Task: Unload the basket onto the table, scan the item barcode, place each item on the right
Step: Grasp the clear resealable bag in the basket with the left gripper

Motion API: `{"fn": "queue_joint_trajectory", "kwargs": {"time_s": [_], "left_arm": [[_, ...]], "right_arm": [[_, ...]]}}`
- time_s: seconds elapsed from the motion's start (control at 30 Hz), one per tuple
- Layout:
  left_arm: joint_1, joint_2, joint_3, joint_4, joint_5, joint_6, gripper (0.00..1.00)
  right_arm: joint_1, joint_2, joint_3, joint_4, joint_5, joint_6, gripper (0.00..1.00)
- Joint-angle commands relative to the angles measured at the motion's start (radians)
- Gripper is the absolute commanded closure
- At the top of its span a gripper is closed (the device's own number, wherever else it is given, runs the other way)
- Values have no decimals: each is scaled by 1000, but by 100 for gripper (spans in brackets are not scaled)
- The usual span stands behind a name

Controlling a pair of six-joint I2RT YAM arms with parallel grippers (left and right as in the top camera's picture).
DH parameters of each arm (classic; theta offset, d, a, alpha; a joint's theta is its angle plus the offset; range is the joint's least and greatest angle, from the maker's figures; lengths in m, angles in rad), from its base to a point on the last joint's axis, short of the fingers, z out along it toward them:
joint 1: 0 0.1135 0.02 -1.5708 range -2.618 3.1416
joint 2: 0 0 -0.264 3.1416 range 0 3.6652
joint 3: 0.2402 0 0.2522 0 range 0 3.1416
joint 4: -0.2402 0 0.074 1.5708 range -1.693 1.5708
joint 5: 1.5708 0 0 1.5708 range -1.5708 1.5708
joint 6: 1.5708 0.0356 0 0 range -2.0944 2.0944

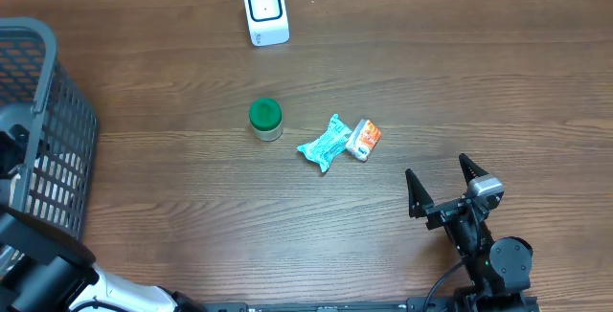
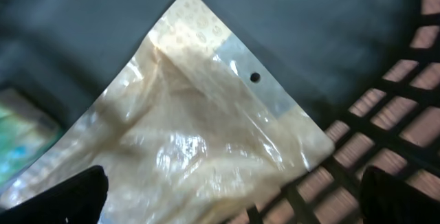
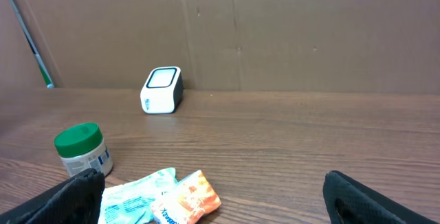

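Observation:
A pearly, translucent plastic pouch (image 2: 199,141) with a hang hole lies inside the dark mesh basket (image 1: 57,130). My left gripper (image 2: 240,198) hovers right over it, open, one finger on each side of the pouch and nothing pinched. The white scanner (image 1: 265,11) stands at the table's far edge. My right gripper (image 1: 438,170) is open and empty at the near right, facing the scanner (image 3: 161,90).
A green-lidded jar (image 1: 265,119), a teal packet (image 1: 324,144) and an orange packet (image 1: 364,140) lie mid-table, just ahead of the right gripper. The basket's mesh wall (image 2: 385,141) stands close to the left gripper's right side. Another teal item (image 2: 17,131) lies in the basket.

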Motion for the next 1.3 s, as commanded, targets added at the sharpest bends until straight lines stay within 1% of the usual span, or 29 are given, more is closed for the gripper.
{"fn": "queue_joint_trajectory", "kwargs": {"time_s": [0.0,0.1,0.27,0.43,0.6,0.67,0.77,0.83,0.9,1.07,1.17,1.27], "left_arm": [[-6,-2,-74,63,-28,50,0],[-6,-2,-111,106,-66,50,0],[-6,-2,-170,202,-72,54,0],[-6,0,-216,240,-72,106,0],[-6,13,-246,246,-72,122,0],[-6,14,-266,243,-96,121,0],[-6,14,-277,232,-193,103,5],[-6,16,-277,231,-263,66,5],[-5,21,-277,232,-298,47,5],[-5,65,-277,239,-300,45,4],[-5,117,-277,238,-300,41,0],[-8,163,-277,240,-300,39,0]], "right_arm": [[-5,-9,-10,4,-6,-5,0],[-5,-9,-10,4,-6,-5,0],[-5,-9,-10,4,-6,-5,0],[-5,-9,-10,4,-6,-5,0],[-5,-9,-10,4,-6,-5,0],[-5,-9,-10,4,-6,-5,0],[-5,-9,-10,4,-6,-5,0],[-5,-9,-10,4,-6,-5,0],[-5,-9,-10,4,-6,-5,0],[-5,-9,-10,4,-6,-5,0],[-5,-9,-10,4,-6,-5,0],[-5,-9,-10,4,-6,-5,0]]}}
